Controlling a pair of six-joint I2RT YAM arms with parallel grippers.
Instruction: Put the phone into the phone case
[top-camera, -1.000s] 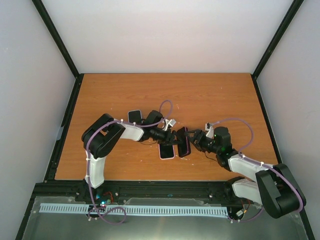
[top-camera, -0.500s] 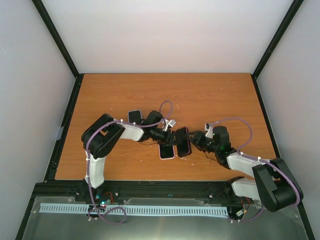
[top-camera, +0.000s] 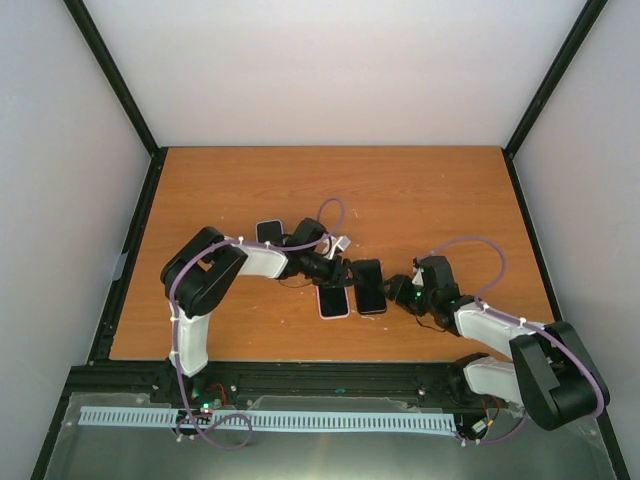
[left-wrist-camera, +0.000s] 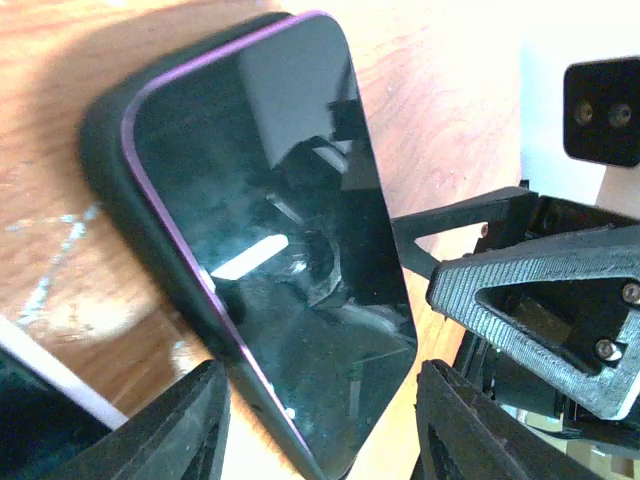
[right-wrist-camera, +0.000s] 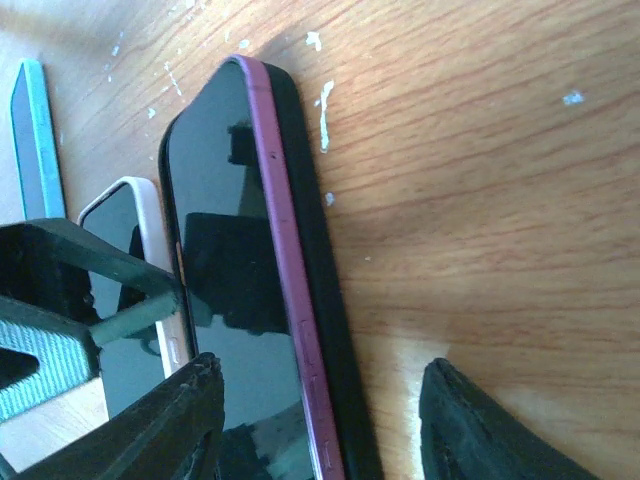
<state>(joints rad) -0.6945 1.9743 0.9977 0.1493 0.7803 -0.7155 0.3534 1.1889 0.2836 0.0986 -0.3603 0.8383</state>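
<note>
Phone (top-camera: 369, 286) lies flat on the bench (top-camera: 430, 200), only partly seated in the case (right-wrist-camera: 318, 260) - right between the arms. Left end effector (left-wrist-camera: 318, 425) and right end effector (right-wrist-camera: 320, 425) both gape wide around it - gripping nothing.

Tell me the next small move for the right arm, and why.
Probably close the right tool and press down on the long edge of the phone facing it. In the right wrist view the purple rim appears to stand proud of the black case along that side, so the phone looks only partly seated, and the tool sits open beside it.
</note>
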